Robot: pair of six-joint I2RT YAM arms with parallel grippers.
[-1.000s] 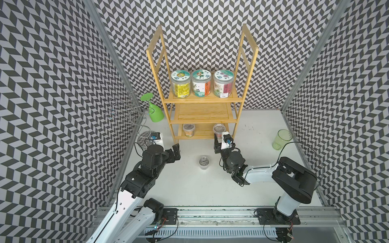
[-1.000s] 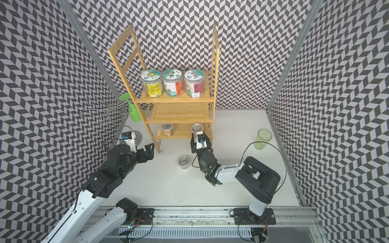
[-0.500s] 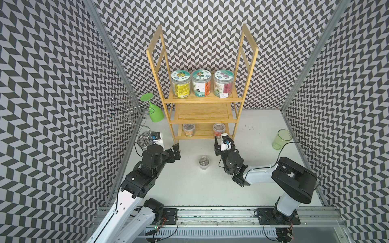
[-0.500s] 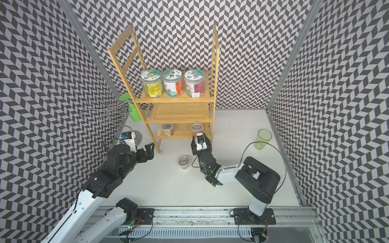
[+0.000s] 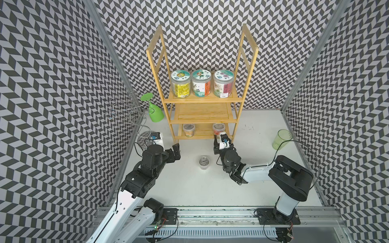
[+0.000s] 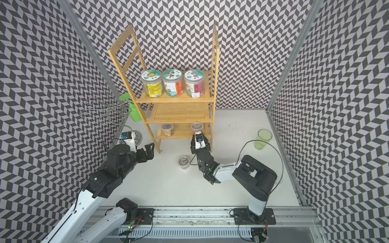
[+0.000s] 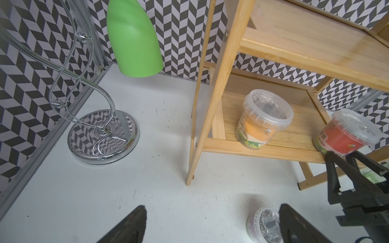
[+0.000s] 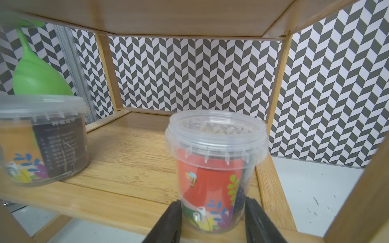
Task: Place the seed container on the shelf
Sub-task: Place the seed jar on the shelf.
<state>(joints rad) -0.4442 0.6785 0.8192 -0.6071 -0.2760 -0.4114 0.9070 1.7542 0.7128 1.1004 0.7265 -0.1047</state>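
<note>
- The right jaws sit at the foot of the seed container (image 8: 214,168), with one black finger (image 8: 166,223) close against each side of its base. I cannot tell whether they press on it or only flank it.
- The seed container is a clear lidded tub with a red label. It stands upright on the bottom tier of the shelf (image 5: 200,111), at the front right corner, just behind the front rail.
- The left jaws are spread wide and grasp nothing. In the left wrist view bare table (image 7: 168,147) and a small clear tub show between the fingertips. They hover near the shelf's front left leg without touching it.
- An orange-labelled tub (image 5: 188,129) stands on the same bottom tier, to the left and apart from the seed container.
- A third small clear tub (image 5: 203,162) stands on the table in front of the shelf, between the two arms, and neither arm touches it.
- Three large jars (image 5: 201,83) stand in a row on the top tier, close side by side.
- A silver wire stand (image 5: 130,111) stands left of the shelf by the wall. A green goblet (image 5: 154,111) hangs from it with its bowl down.
- A green tumbler (image 5: 282,138) stands upright on the table near the right wall, well apart from the shelf.
</note>
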